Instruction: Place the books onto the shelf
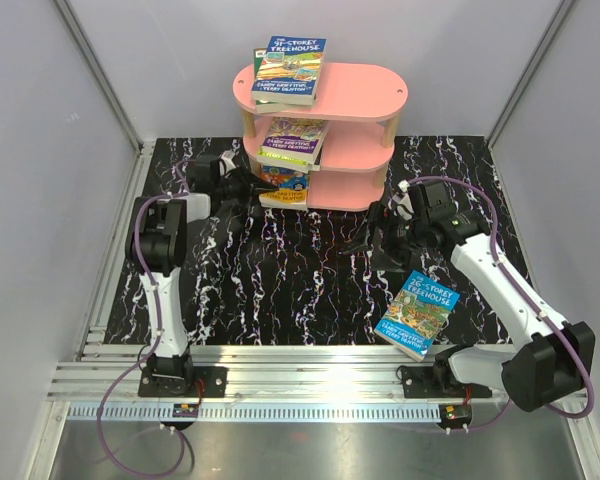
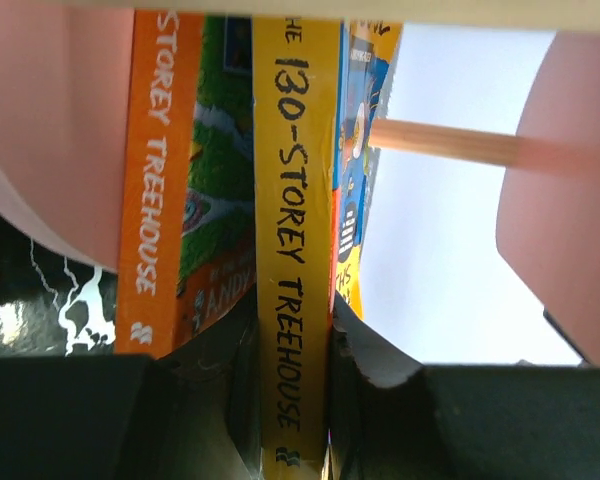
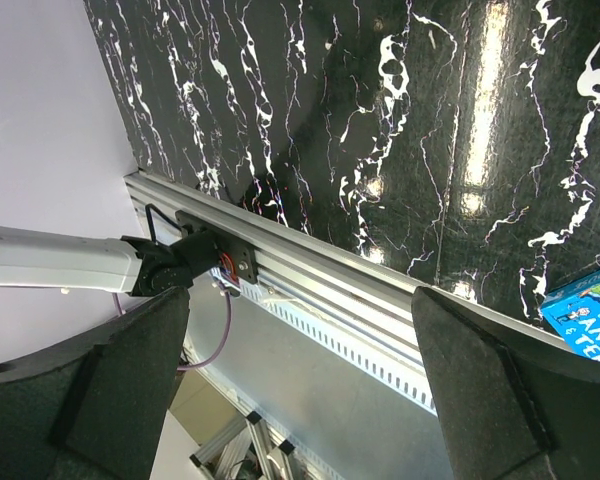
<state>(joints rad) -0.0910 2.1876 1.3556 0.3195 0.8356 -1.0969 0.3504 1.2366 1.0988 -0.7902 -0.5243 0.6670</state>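
The left arm [image 1: 160, 250] reaches to the bottom board of the pink shelf [image 1: 365, 95]. The left fingers [image 2: 380, 400] are closed tight on a yellow book [image 2: 292, 250] that says "130-Storey Treehouse" on its spine. This book is at the left end of the bottom board, on top of an orange book [image 2: 150, 200]. One more book [image 1: 292, 140] lies at the left end of the middle board and sticks out a little at the front. A blue-topped book [image 1: 290, 70] lies flat at the left end of the top board. To the right, the right fingers [image 3: 110, 390] are wide open and hold nothing. They hang over the black desk [image 1: 280, 280], near the shelf. A blue book [image 1: 418, 313] lies flat on the desk, next to the right arm [image 1: 500, 280].
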